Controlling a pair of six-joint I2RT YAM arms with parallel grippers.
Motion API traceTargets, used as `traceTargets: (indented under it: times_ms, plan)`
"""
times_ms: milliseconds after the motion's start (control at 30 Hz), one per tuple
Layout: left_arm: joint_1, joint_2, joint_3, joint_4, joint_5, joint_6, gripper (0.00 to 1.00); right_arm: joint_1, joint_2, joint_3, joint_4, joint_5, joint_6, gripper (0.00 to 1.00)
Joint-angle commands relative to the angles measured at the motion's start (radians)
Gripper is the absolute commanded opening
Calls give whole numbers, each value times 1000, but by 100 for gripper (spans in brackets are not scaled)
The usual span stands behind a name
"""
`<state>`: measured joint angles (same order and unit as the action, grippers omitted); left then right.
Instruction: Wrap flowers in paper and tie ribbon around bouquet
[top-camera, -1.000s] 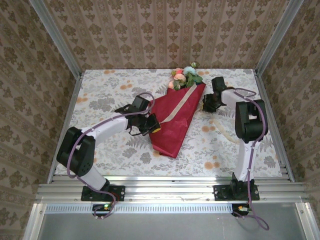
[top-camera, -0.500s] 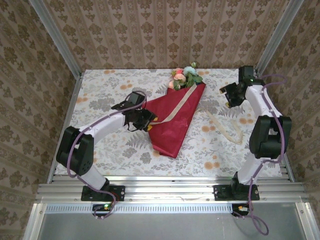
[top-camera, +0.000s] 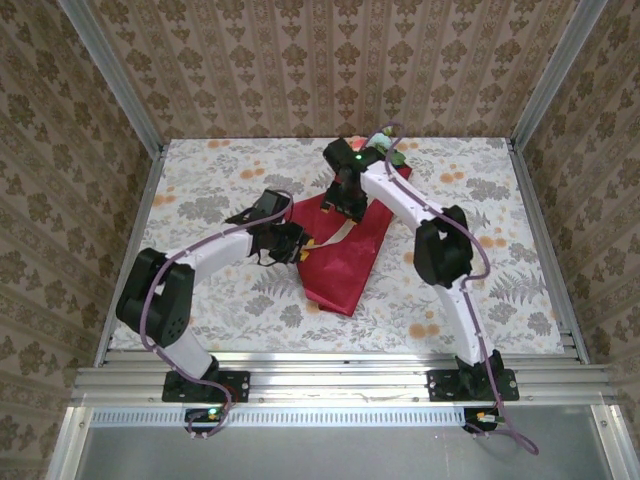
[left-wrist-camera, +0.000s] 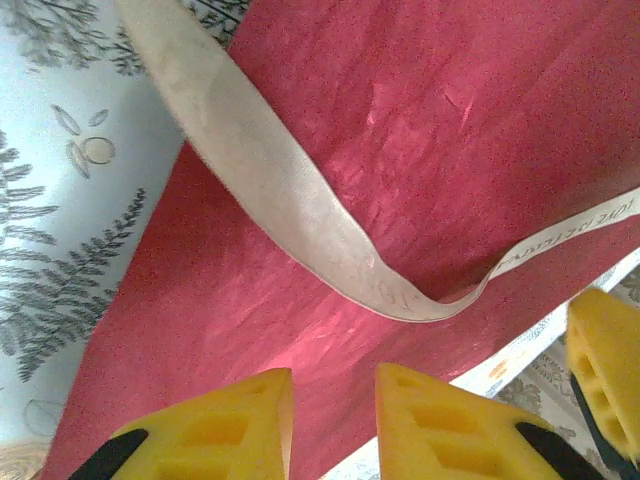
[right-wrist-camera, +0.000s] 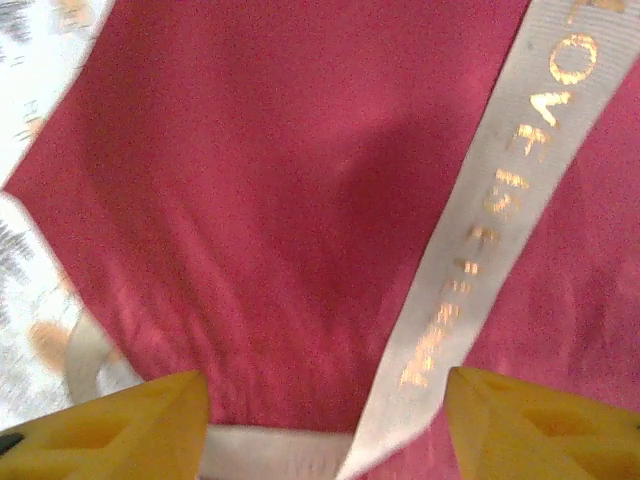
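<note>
From above, the bouquet (top-camera: 350, 265) lies as a long red cone. Its narrow end points back toward my bases and its wide end points away. My left pincer (top-camera: 292, 243) sits at the cone's left edge. My right pincer (top-camera: 345, 198) reaches across and hangs over the cone's upper half. The ribbon (top-camera: 340, 233) shows as a pale strip slanting across the paper between the two pincers. Through my left wrist camera, the left pincer (left-wrist-camera: 333, 400) has its fingers drawn close with only a narrow gap, and nothing is held between them. The ribbon (left-wrist-camera: 270, 190) lies ahead of those tips on the paper (left-wrist-camera: 470, 120). It comes in from the far left over the tablecloth (left-wrist-camera: 60, 180), bends in a loop just ahead of the tips and runs off to the right. A yellow tip (left-wrist-camera: 605, 350) at the right edge may be my other pincer's finger, though I can't be sure. Through my right wrist camera, the right pincer (right-wrist-camera: 325, 400) is spread wide and empty. The ribbon (right-wrist-camera: 490, 230) runs straight through that gap, its long axis slanting from far right down to the near edge between the fingers. I judge the right pincer the nearer one for taking hold of it.
</note>
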<state>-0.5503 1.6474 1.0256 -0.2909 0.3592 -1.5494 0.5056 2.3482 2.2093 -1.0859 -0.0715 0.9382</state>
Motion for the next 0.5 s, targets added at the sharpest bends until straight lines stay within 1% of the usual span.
traceTargets:
  times_ms: [0,67,100,300,467]
  plan:
    - [-15,29,3,32,36,-19,26,-35,102,148,-176,77,62,61]
    - [-26,32,-22,49,36,-28,24,-33,134,202,-223,96,76,58]
    - [-31,37,-32,57,35,-33,23,-30,137,202,-226,108,83,58]
    - [-46,82,-59,58,49,-3,19,-22,92,124,-180,156,94,57]
    - [-46,95,-87,70,44,-2,17,-20,82,94,-202,176,103,56]
